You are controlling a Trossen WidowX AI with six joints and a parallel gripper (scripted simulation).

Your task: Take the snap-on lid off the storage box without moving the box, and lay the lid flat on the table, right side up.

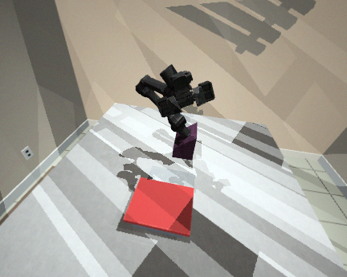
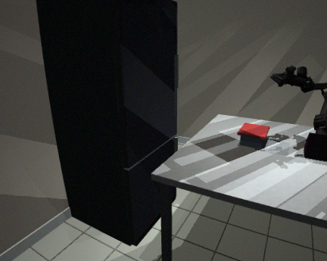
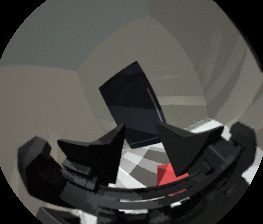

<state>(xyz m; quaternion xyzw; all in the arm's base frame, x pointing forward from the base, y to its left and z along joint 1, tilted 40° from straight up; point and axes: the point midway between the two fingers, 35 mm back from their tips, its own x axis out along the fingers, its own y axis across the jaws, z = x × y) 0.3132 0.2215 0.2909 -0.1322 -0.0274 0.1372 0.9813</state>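
Note:
The red lid (image 1: 161, 202) (image 2: 254, 131) (image 3: 170, 176) lies level on top of the storage box. The grey-blue box (image 2: 252, 142) stands on the table (image 1: 73, 222) (image 2: 201, 175); in the top view the lid hides nearly all of it. My gripper (image 1: 187, 99) (image 2: 275, 80) (image 3: 140, 124) is partly open, with nothing between its fingers. It is high above the table, between the arm's base and the box as seen in the exterior view, well clear of the lid. In the wrist view the right finger partly covers the lid.
The arm's base stands on a dark purple block (image 1: 185, 149) (image 2: 319, 147) on the table, on the arm's side of the box. A tall black fridge (image 2: 103, 96) (image 3: 133, 107) stands on the floor beyond the table's end. Striped shadows cross the table top.

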